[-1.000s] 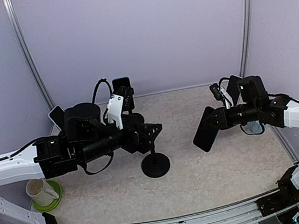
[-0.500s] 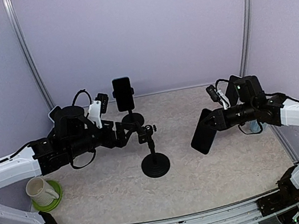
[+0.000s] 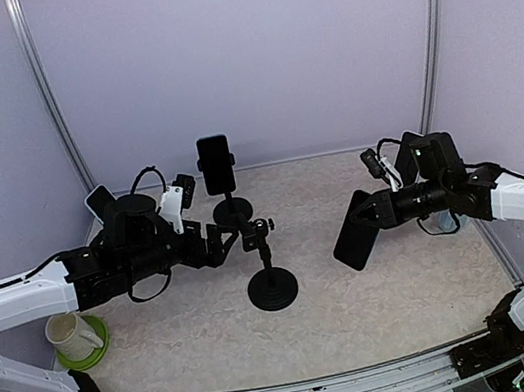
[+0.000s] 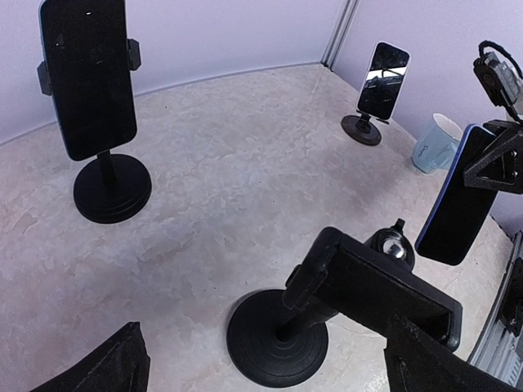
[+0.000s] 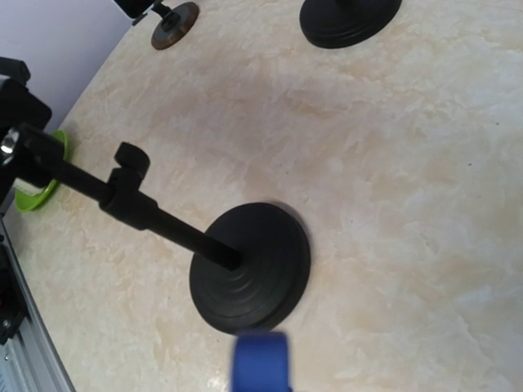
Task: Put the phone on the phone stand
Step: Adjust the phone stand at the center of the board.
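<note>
Beige marbled table (image 3: 393,305) bears the empty black phone stand (image 3: 270,278) at centre, left gripper (image 3: 241,237) wide open near its cradle (image 4: 376,286), right gripper (image 3: 376,210) clamped on the phone (image 3: 354,232) held aloft to the stand's right: best to steady the cradle, then seat the phone squarely.

Top external: high, rear, facing the back wall (image 3: 238,58). Left wrist: low, close, phone stand (image 4: 278,336) just ahead of its jaws. Right wrist: steeply downward, same stand beyond its jaws.
</note>
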Tool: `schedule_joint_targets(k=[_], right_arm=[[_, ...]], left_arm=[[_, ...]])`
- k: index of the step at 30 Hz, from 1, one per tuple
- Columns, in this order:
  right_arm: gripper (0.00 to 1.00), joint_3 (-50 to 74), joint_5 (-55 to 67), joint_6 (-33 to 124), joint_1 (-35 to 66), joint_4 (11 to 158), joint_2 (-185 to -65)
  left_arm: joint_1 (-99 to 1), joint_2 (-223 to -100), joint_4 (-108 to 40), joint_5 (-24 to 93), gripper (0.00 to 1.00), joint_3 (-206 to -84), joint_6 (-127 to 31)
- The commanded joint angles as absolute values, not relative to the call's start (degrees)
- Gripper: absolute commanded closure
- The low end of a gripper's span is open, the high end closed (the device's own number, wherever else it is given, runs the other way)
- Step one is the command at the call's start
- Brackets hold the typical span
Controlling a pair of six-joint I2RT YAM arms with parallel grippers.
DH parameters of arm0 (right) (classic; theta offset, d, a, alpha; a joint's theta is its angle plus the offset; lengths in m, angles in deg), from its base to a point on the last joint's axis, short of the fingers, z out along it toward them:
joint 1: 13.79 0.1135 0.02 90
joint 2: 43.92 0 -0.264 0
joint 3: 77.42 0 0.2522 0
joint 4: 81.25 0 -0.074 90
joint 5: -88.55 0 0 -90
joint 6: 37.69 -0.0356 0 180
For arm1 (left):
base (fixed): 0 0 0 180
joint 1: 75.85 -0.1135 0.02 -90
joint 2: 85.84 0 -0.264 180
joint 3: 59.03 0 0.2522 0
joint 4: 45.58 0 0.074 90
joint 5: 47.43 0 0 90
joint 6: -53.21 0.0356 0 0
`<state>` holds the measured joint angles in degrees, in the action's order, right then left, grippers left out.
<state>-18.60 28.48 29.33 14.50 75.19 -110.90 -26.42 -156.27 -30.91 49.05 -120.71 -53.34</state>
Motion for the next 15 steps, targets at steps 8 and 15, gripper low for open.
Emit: schedule_joint_targets(k=[8, 15], right_arm=[[1.00, -17.9, 30.2, 29.3, 14.1, 78.7, -111.5], [1.00, -17.3, 30.9, 29.1, 14.0, 79.0, -112.2]], left_arm=[[-21.1, -158.8, -27.7, 51.7, 0.02, -123.2, -52.3], [-19.3, -158.9, -27.6, 53.3, 0.02, -124.2, -53.5]])
